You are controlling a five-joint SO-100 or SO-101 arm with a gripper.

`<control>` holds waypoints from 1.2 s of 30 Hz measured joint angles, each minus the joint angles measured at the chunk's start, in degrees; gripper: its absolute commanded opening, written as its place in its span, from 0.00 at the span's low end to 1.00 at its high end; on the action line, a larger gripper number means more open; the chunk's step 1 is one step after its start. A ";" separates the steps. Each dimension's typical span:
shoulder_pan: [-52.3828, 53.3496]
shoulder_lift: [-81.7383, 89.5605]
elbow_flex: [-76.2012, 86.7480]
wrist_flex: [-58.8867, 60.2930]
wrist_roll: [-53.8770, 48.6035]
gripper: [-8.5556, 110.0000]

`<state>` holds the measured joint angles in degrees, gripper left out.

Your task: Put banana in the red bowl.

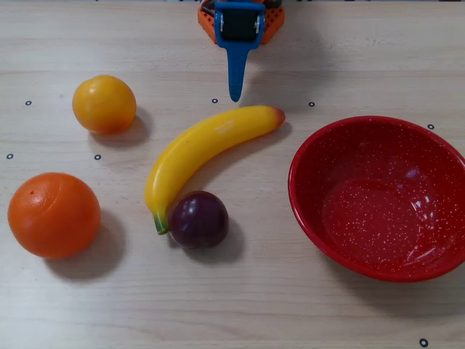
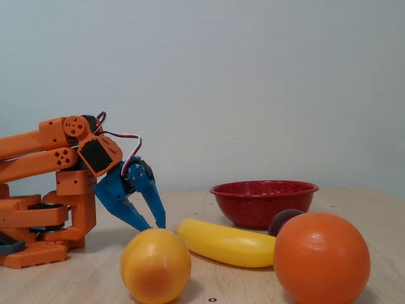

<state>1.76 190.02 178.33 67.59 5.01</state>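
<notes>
banana (image 1: 200, 149) just below empty jaws

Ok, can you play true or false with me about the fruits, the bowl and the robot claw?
1. The banana is already inside the red bowl. False: it lies on the table, left of the bowl in the overhead view.
2. The dark purple plum touches the banana near its green stem end. True.
3. The gripper is holding the banana. False: it is open and holds nothing.
4. The red bowl has nothing in it. True.
5. The big orange sits right of the bowl in the overhead view. False: it is at the far left.
</notes>
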 measured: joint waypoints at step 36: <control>0.00 0.00 0.00 0.00 0.00 0.07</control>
<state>1.76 190.02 178.33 67.59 5.01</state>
